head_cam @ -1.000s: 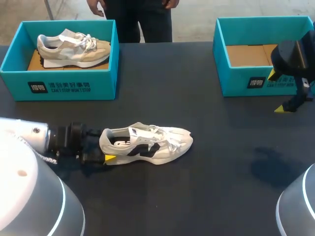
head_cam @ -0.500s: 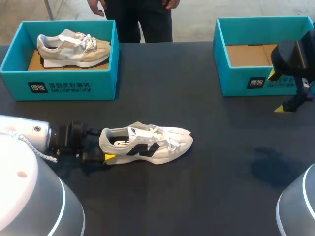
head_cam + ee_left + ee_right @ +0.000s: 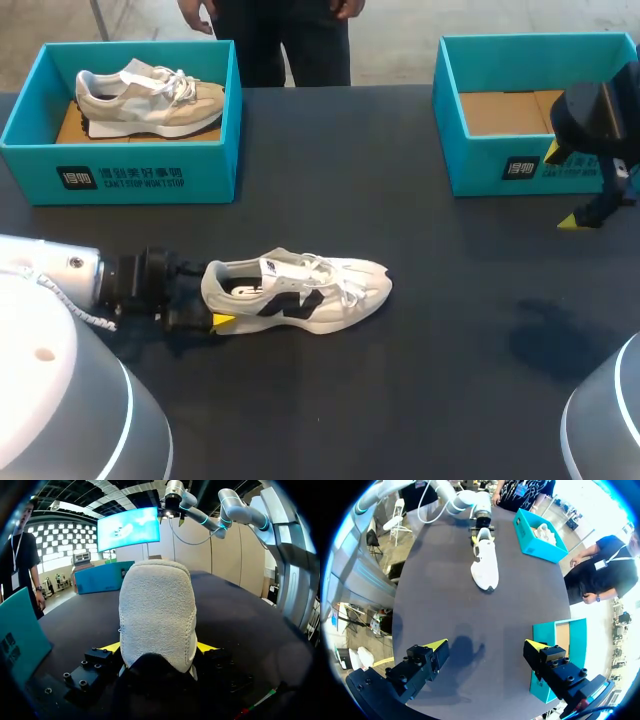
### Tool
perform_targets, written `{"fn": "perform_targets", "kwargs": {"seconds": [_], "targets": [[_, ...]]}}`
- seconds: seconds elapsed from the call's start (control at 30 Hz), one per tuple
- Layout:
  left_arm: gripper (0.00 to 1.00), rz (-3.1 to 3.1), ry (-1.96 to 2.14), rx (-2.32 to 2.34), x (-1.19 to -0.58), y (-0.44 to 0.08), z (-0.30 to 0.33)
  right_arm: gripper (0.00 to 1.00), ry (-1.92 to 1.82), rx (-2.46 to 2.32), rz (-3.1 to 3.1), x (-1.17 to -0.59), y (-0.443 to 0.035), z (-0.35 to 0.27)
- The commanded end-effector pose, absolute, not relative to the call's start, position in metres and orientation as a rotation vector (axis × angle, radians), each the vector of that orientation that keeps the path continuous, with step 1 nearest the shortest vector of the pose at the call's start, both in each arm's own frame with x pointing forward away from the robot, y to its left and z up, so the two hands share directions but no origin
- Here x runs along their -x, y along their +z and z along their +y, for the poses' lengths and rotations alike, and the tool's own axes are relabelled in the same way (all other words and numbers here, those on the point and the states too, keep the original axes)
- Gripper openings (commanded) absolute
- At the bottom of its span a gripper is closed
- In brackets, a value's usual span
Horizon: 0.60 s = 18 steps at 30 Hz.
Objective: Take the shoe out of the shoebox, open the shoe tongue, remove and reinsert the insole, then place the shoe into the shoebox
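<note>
A dark, matte table point(image 3: 450, 400) fills the head view. Two teal boxes are set along its far edge. The left box point(image 3: 130, 175) is seen at the upper left of the frame, and a beige shoe point(image 3: 150, 95) is laid inside it with its toe toward the right. The right box point(image 3: 500, 165) is seen at the upper right, and only a brown cardboard floor is shown inside.

The shoe point(image 3: 300, 295), white with black side markings, is stood on its sole on the table, left of centre in the lower half of the frame and outside both boxes. Its long axis is laid almost straight across the frame, with the toe pointed right and the heel pointed left.

The heel is clamped by the left gripper point(image 3: 210, 305). In the left wrist view a yellow tip is pressed against each side of the heel, held by the gripper point(image 3: 158, 647).

The right gripper point(image 3: 565, 188) is held above the table just in front of the right box. Its fingers are spread wide with nothing between them, as the right wrist view shows point(image 3: 486, 645).
</note>
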<state>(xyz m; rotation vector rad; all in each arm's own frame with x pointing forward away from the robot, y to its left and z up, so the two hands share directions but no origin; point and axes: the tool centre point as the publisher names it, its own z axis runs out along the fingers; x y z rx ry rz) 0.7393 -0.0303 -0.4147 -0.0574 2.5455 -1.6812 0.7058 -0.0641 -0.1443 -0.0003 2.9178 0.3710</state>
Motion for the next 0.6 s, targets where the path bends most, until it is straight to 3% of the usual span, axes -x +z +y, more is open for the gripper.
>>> {"fn": "perform_targets", "kwargs": {"seconds": [0.03, 0.23, 0.6], "targets": [[0.0, 2.544, -1.677, 0.058, -0.739, -0.418, -0.029, 1.0, 0.367, 0.0, 2.922, -0.708, -0.145, -0.063], [0.0, 2.544, -1.677, 0.058, -0.739, -0.418, -0.029, 1.0, 0.367, 0.0, 2.922, -0.708, -0.145, -0.063], [0.0, 2.544, -1.677, 0.058, -0.739, -0.418, -0.029, 1.0, 0.374, -0.671, 2.808, -0.715, -0.146, -0.051]]}}
